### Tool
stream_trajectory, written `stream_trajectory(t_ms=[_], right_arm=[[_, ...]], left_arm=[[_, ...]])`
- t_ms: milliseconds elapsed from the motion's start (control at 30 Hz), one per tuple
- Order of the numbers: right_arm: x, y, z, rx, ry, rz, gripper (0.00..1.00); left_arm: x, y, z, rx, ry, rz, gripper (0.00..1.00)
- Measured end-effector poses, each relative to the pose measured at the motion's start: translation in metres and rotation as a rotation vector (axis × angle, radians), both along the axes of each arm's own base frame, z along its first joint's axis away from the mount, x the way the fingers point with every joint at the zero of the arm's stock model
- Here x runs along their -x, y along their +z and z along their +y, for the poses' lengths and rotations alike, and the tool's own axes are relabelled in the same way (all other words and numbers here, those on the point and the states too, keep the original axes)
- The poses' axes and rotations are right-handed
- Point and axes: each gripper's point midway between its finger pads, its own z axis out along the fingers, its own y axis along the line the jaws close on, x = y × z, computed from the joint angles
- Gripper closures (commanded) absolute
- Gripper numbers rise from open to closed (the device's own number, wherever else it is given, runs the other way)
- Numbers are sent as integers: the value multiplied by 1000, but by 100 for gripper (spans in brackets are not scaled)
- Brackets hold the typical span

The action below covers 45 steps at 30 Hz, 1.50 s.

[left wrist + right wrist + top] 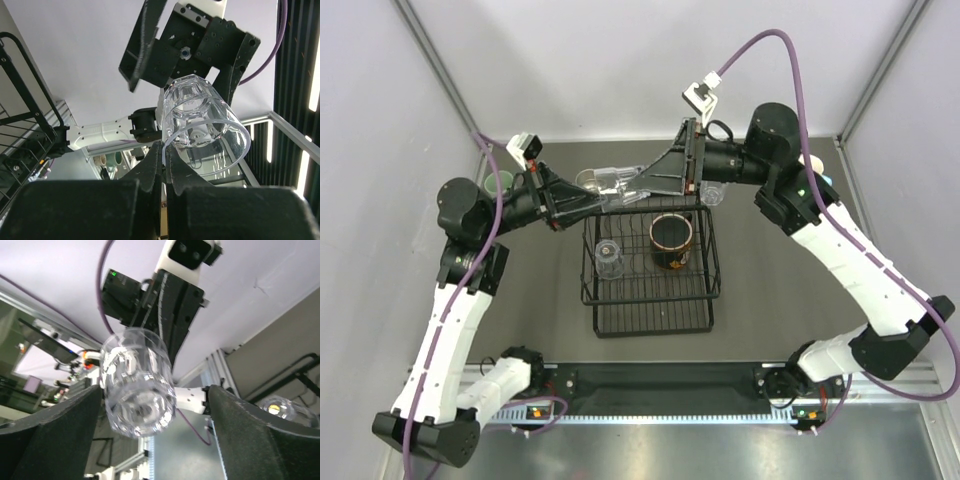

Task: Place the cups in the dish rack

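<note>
My left gripper (592, 200) is shut on the rim of a clear plastic glass (610, 183) and holds it on its side above the far edge of the black wire dish rack (705, 290). In the left wrist view the jaws (164, 150) pinch the glass's rim (205, 117). My right gripper (642, 186) is open, its fingers on either side of the same glass (137, 387) without touching it. The right gripper (154, 390) is wide open in its own view. A cream-rimmed dark cup (672, 240) and another clear glass (609, 258) stand in the rack.
A third clear glass (712, 193) stands on the table behind the rack. A pale green cup (495, 185) sits at the far left behind my left arm. A light blue mug (818, 170) is partly hidden behind my right arm.
</note>
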Motion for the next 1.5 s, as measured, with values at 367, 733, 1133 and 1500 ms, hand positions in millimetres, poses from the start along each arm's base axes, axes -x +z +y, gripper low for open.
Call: stream_trajectory(t_ms=[367, 733, 1133, 1500], right_arm=[[15, 22, 4, -81, 65, -7, 22], [17, 5, 8, -68, 84, 31, 83], [18, -2, 8, -31, 68, 45, 100], [13, -41, -21, 247, -132, 73, 100]], left_arm=[[2, -6, -7, 17, -33, 5, 100], [4, -4, -8, 42, -40, 17, 100], [7, -12, -8, 40, -34, 36, 27], [5, -38, -4, -140, 47, 27, 1]])
